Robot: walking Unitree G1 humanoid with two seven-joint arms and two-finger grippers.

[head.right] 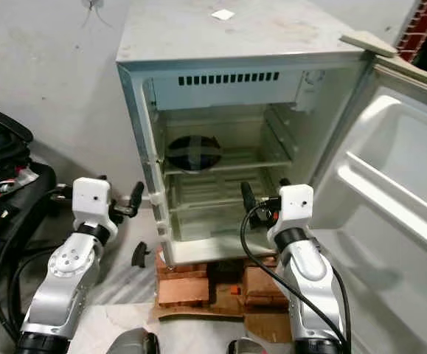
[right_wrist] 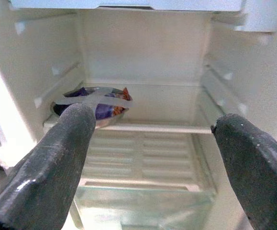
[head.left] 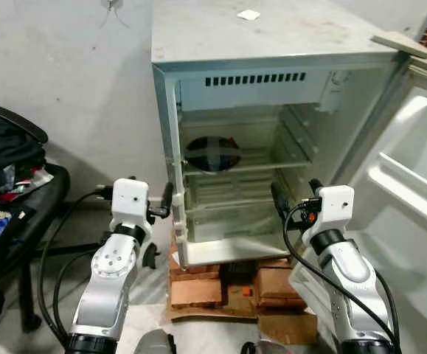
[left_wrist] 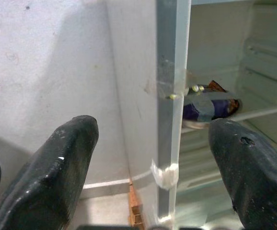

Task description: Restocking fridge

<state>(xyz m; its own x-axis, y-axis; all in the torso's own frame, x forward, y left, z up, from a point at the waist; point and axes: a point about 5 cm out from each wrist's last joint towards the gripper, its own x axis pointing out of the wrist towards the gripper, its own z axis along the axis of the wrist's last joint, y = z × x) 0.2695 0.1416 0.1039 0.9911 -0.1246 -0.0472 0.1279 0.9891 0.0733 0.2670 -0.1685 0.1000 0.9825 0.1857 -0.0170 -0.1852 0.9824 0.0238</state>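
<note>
A small white fridge [head.left: 272,44] stands open in front of me. On its upper glass shelf [head.left: 272,164], at the left, lies a round bowl [head.left: 212,153] holding a purple packet, crossed with grey tape. My left gripper [head.left: 161,210] is open and straddles the fridge's left front edge [left_wrist: 169,72]; past that edge the left wrist view catches the bowl [left_wrist: 207,103]. My right gripper [head.left: 296,195] is open with nothing in it, in front of the lower compartment. The right wrist view looks in at the bowl [right_wrist: 93,105], which lies beyond the fingers.
The fridge door [head.left: 412,169] hangs open to the right. The fridge rests on red bricks [head.left: 220,284]. A black chair [head.left: 21,214] loaded with a bag and clutter stands at the left against a grey wall. A white scrap [head.left: 248,14] and a board [head.left: 403,44] lie on the fridge top.
</note>
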